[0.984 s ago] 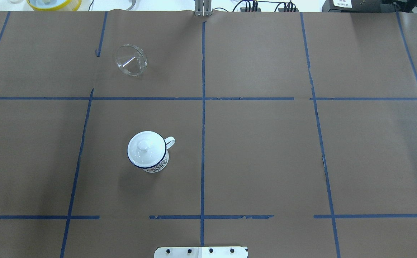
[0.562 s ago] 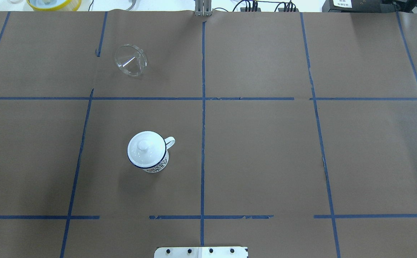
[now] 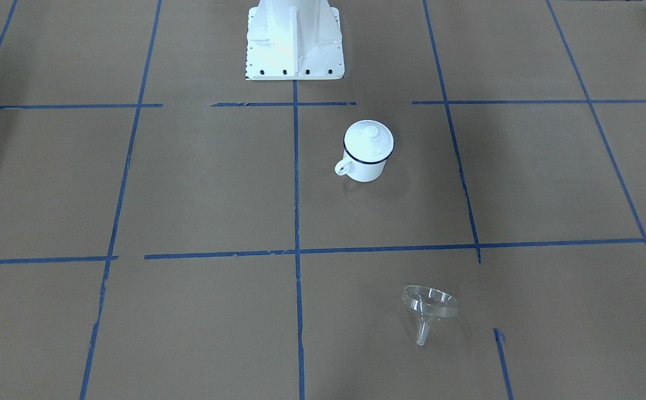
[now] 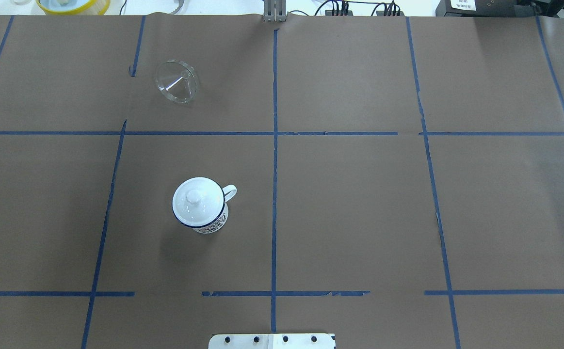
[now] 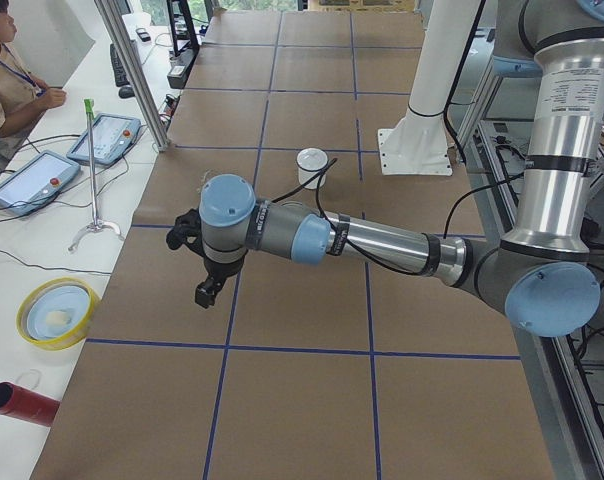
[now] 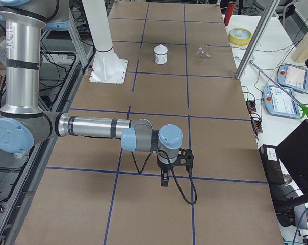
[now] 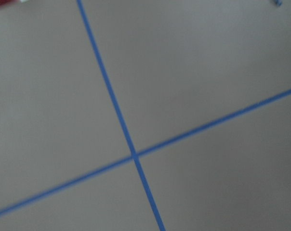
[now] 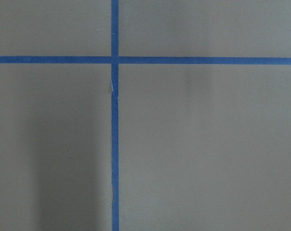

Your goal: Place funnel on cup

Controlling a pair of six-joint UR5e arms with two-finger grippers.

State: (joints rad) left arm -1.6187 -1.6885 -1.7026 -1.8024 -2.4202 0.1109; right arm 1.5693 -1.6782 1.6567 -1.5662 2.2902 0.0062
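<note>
The clear funnel point(image 4: 177, 81) lies tilted on its side on the brown paper at the far left of the table; it also shows in the front view point(image 3: 428, 305). The white cup point(image 4: 203, 213) with a dark blue rim stands upright nearer the robot, with a white knobbed lid point(image 4: 194, 196) on top and its handle to the right. It shows in the front view point(image 3: 367, 158) too. Neither gripper is in the overhead or front view. The left gripper point(image 5: 207, 290) hangs over the table's left end. The right gripper point(image 6: 165, 178) hangs over the right end. Both are open.
The robot's white base point(image 3: 295, 39) stands at the near table edge. A yellow-rimmed bowl point(image 5: 57, 312) and a red cylinder point(image 5: 17, 400) lie off the far edge, by tablets and an operator point(image 5: 7, 70). Both wrist views show only brown paper and blue tape lines, but for a bit of something red in a corner of the left one.
The funnel's outline looks the same. The cup and lid have not moved.
</note>
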